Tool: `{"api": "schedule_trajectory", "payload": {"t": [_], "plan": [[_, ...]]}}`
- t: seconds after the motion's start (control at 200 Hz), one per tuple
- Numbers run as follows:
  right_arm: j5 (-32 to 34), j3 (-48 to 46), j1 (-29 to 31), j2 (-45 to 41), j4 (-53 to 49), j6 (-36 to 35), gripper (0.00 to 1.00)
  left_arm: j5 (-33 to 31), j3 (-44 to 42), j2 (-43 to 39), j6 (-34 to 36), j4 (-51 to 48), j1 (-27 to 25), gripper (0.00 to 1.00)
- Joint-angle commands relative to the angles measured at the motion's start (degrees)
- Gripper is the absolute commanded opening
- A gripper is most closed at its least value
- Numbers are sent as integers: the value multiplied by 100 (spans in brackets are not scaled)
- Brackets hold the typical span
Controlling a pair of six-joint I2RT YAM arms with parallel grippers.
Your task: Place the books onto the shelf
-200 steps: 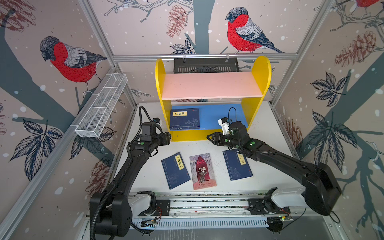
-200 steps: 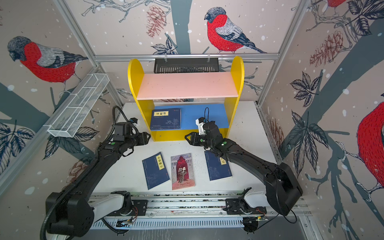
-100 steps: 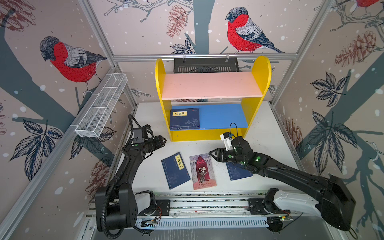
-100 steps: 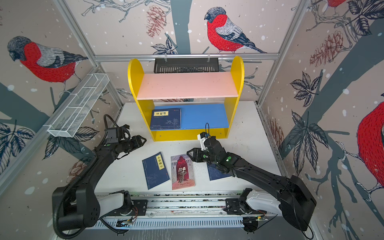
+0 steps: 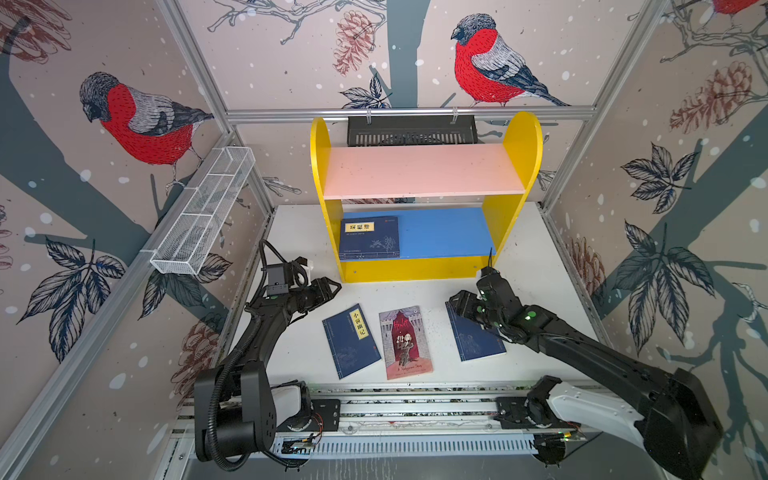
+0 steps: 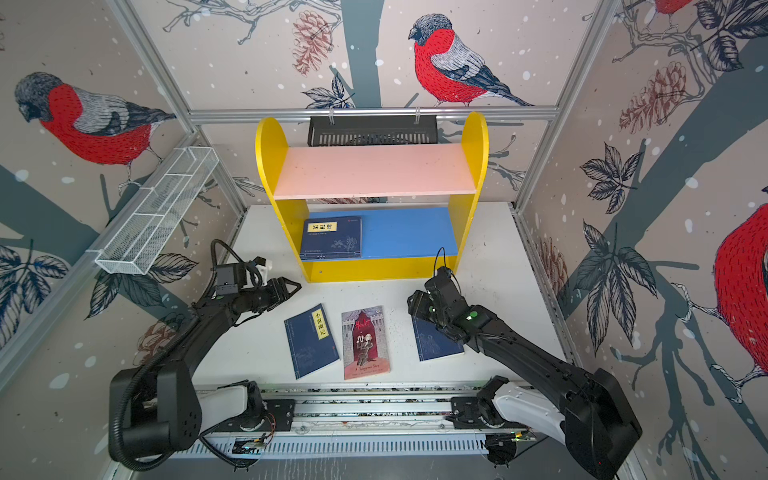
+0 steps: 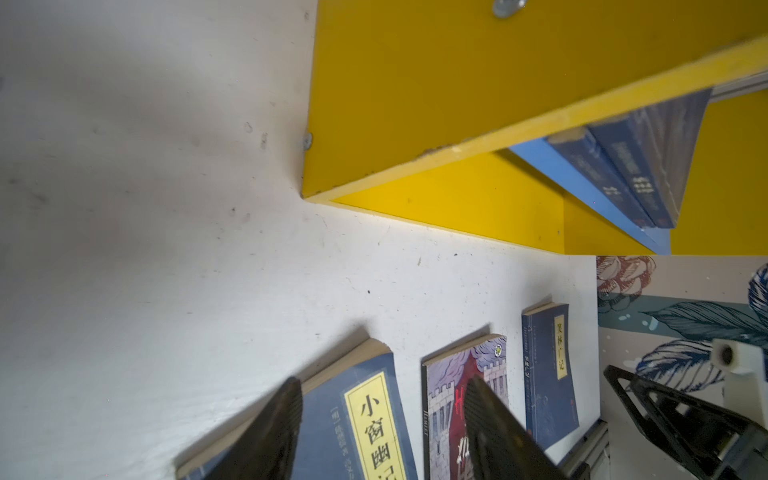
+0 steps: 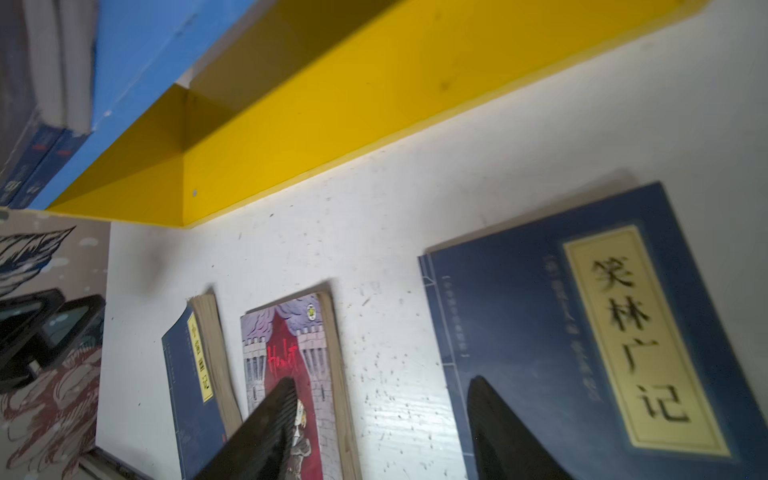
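White wire-mesh tray [image 5: 203,216] on side wall, black slotted basket [image 5: 411,131] on back rail, speckled white tabletop [image 5: 530,266]

- shelf [image 5: 521,141]: upright at the rear of the table [image 5: 536,266]; yellow rounded sides, pink upper board [image 5: 424,170], blue lower board [image 5: 444,230].
- stacked navy books [image 5: 369,237]: two, flat at the lower board's left end, yellow label up.
- Row on the table in front, all flat, covers up, none touching:
- left navy book [image 5: 351,340], tilted, yellow label.
- Hamlet book [image 5: 405,343], red-and-grey, in the middle.
- right navy book [image 5: 478,345], partly hidden.
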Motion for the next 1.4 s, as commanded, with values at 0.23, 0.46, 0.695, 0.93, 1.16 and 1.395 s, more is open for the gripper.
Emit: {"api": "schedule_trajectory", "payload": {"t": [0.23, 0.46, 0.695, 0.93, 1.16, 1.395], "plan": [[849, -944, -957, -1130, -411, 607, 73, 846, -58, -120, 87, 312, -727, 64], [662, -1252, -1619, -1425, -545, 432, 79, 1131, -149, -231, 111, 468, -1346, 66], [-216, -1482, -2255, -1180, -237, 81, 79, 1059, -57, -333, 286, 439, -2295, 66], [-715, -1508, -2274, -1181, -324, 42, 77, 891, 287, 53, 330, 224, -3021, 65], [-1198, -1567, -2256, -1159, -519, 2, 74, 405, 946, 812, -112, 497, -3672, 62], [-1410, -1457, -1945, -1102, -602, 37, 72, -27, 848, 1105, -936, 1292, -4140, 59]]}}
